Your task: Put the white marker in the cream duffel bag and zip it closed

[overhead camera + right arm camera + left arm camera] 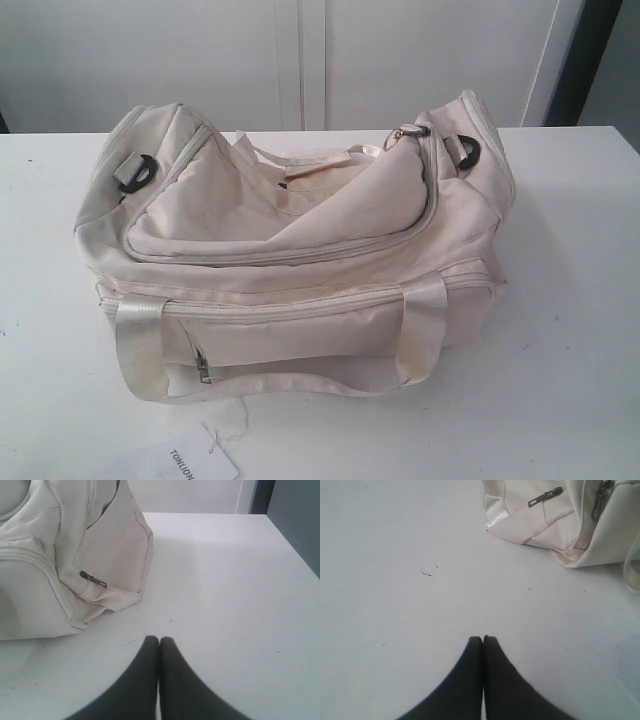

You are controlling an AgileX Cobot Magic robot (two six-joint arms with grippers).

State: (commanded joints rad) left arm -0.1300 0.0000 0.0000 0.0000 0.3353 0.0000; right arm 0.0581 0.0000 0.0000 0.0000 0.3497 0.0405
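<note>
Tag at bottom edge; bag centre on counter, top zipped closed. Left claw and right claw pressed together, empty. Marker unseen: it is likely already in the bag.

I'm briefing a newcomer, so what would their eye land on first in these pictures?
The big cream duffel bag fills the middle of the white table, its top flap sagging but zipped closed. A paper tag lies at the exterior view's lower edge. The left gripper and right gripper are shut, each over tabletop beside the bag.
</note>
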